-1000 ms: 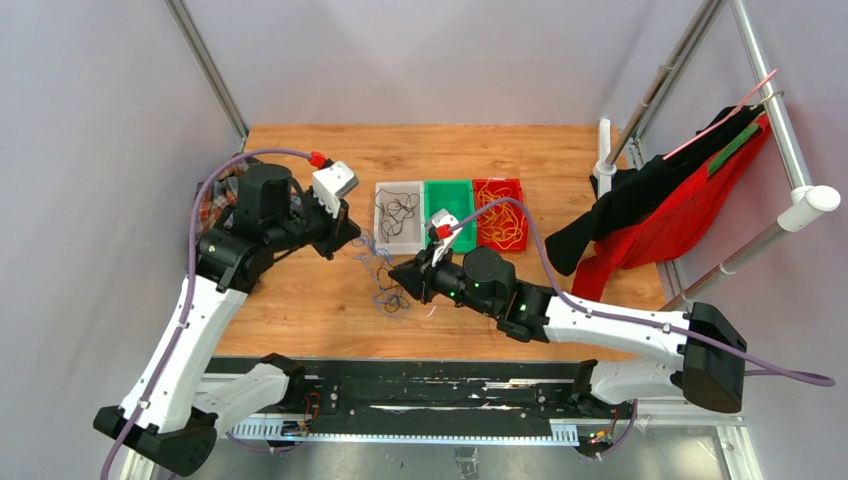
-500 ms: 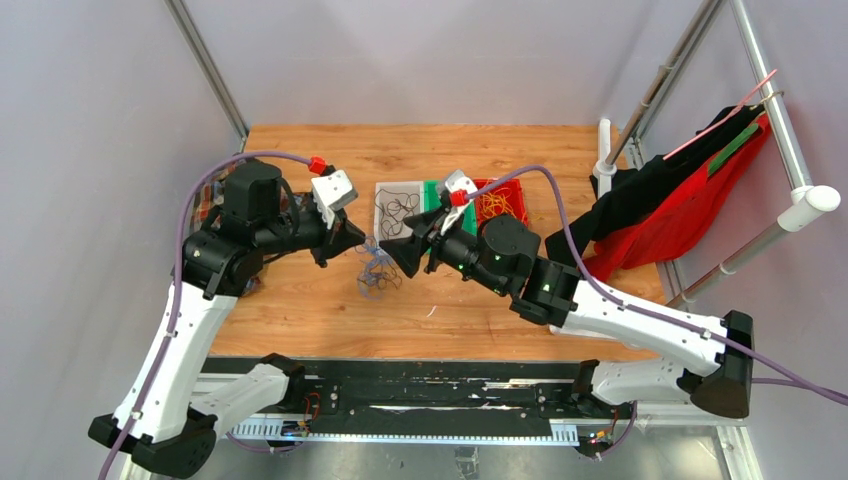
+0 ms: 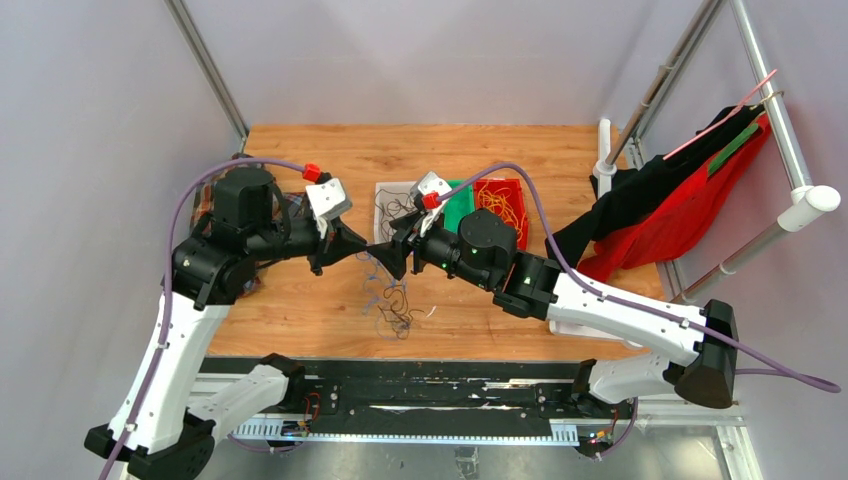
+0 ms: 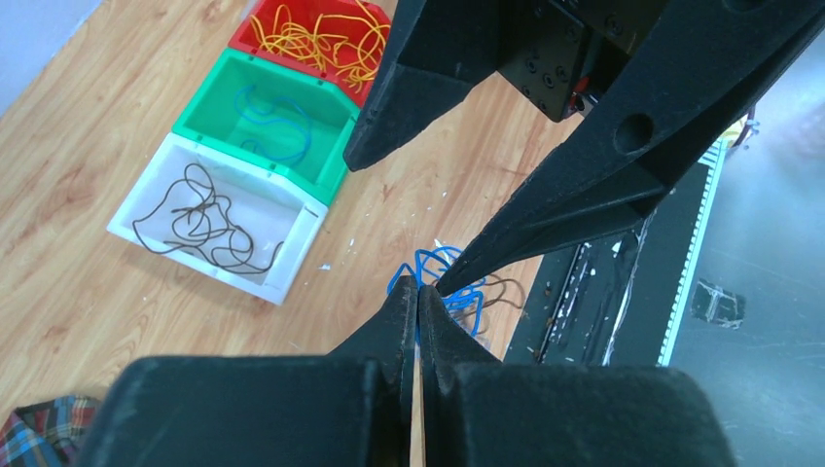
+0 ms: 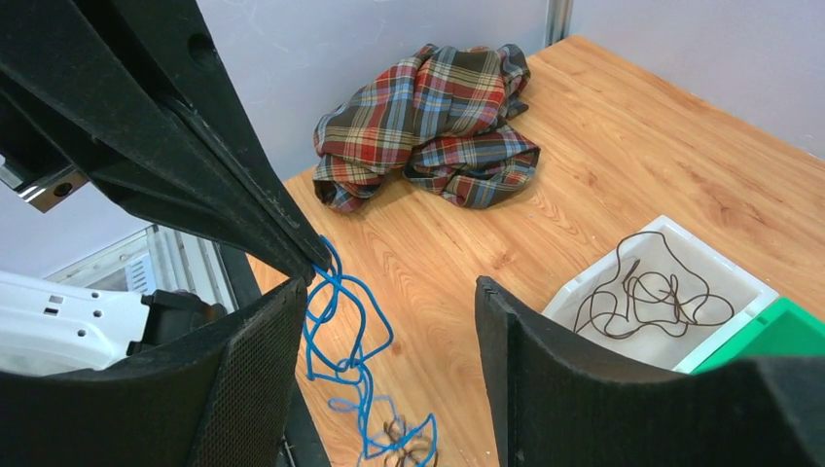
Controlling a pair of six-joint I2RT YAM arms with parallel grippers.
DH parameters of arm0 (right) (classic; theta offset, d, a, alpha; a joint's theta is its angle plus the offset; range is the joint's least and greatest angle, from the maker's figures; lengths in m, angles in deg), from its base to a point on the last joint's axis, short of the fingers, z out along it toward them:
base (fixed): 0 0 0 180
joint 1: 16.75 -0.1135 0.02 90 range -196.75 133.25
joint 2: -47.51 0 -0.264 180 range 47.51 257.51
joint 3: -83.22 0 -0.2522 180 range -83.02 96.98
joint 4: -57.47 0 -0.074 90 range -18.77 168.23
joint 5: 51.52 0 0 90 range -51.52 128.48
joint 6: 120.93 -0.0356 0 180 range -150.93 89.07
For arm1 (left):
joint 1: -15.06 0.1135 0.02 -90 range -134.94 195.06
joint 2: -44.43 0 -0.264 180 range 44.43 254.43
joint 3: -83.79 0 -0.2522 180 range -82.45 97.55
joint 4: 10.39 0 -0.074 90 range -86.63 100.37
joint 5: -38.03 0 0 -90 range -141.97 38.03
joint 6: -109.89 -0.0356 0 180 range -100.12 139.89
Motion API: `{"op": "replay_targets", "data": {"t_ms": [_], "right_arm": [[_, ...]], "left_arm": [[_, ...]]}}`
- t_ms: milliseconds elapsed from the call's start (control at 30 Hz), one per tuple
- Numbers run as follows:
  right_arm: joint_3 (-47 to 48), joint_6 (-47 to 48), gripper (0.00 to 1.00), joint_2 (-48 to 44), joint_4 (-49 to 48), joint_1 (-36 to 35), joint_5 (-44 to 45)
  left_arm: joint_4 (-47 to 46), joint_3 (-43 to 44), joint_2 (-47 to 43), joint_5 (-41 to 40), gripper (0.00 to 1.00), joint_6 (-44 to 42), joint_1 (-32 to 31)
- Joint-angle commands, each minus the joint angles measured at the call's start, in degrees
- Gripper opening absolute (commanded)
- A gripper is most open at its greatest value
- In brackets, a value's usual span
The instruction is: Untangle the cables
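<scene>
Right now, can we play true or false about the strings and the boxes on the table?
1. The left gripper is pinching the blue cable. True.
2. The right gripper is squeezed shut. False: its jaws stand wide open, holding nothing.
3. The red bin has yellow cables in it. True.
4. The white bin has nothing in it. False: a dark cable lies curled inside.

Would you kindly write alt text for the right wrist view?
Blue cables dangle from the shut left hand between the fingers of the open right hand, above a table; a plaid cloth and a white bin lie behind.
</scene>
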Motion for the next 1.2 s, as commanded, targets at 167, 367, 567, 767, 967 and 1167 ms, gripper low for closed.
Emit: {"op": "replay_targets", "data": {"t_ms": [167, 367, 567, 767, 967, 1167], "right_arm": [[-0.3, 1.4, 0.60, 1.8, -3.0, 0.4, 2.0], [-1.5, 2.4, 0.53, 1.9, -3.8, 0.4, 2.6], [-3.3, 2.7, 0.51, 0.3, -5.5, 0.4, 6.9], [-3.0, 2.1, 0.51, 1.4, -10.2, 0.0, 8.1], [-3.0, -0.2, 0.55, 4.8, -15.2, -0.9, 6.4], [-5.8, -1.9, 0.58, 8.9, -19.5, -2.9, 6.8]], "left_arm": [[1.1, 2.1, -0.6, 4.5, 0.01, 0.1, -0.3], [1.4, 2.8, -0.7, 4.9, 0.01, 0.3, -0.2], [1.4, 3.0, -0.7, 5.8, 0.00, 0.9, -0.2], [1.6, 2.8, -0.5, 7.6, 0.01, 1.8, -0.2], [1.6, 3.7, -0.3, 8.5, 0.01, 2.0, -0.2], [1.6, 5.5, 0.1, 9.5, 0.00, 2.3, -0.3]]}}
